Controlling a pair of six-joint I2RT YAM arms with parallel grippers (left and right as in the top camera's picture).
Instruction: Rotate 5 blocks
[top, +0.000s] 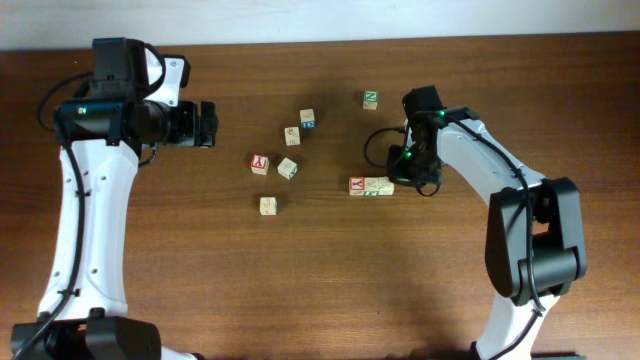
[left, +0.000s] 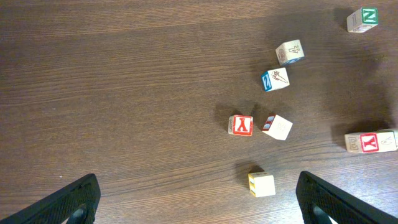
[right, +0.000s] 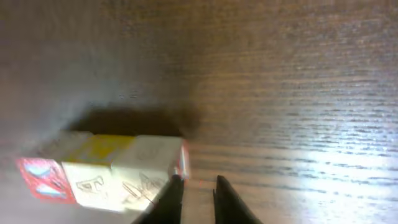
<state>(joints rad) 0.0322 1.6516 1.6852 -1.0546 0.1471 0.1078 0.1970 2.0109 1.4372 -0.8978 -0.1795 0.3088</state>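
Hovering just beside a row of three touching blocks (right: 118, 171), the right gripper (right: 198, 191) is seen with its fingertips (right: 173, 194) only slightly parted, with bare wood between them and nothing grasped. One fingertip is overlapped by the nearest block's lower corner, but contact cannot be confirmed. From overhead, the row (top: 369, 186) is found right at the gripper's tip, on the side toward the table's (top: 300, 290) middle. The red Y block (top: 260, 163) is spotted well apart from both arms. Over on the far side, the left gripper (top: 207, 123) is held spread wide and empty.
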